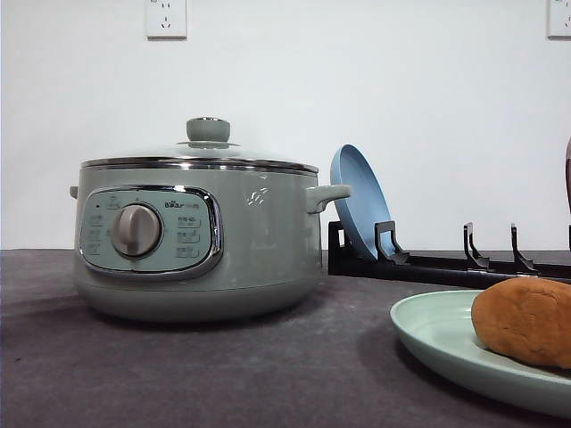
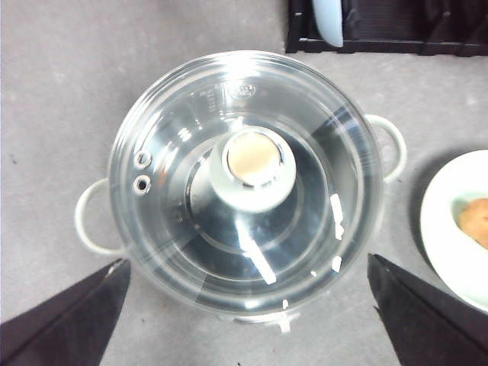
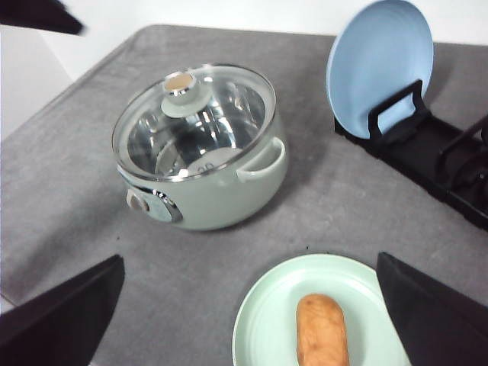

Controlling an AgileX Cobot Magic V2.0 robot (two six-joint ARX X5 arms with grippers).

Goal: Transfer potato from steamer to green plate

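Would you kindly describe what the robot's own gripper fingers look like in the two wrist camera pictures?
In the left wrist view, the left gripper's fingers show as two plain, matte black wedges that taper to points, one at each lower corner. In the right wrist view, the right gripper's fingers look the same: flat, dark, angular and unmarked. No cables, labels or coloured parts are visible on them, and the blur hides any finer surface texture.

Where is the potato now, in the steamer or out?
Out. The potato lies on the green plate; the steamer, lid on, looks empty through the glass.
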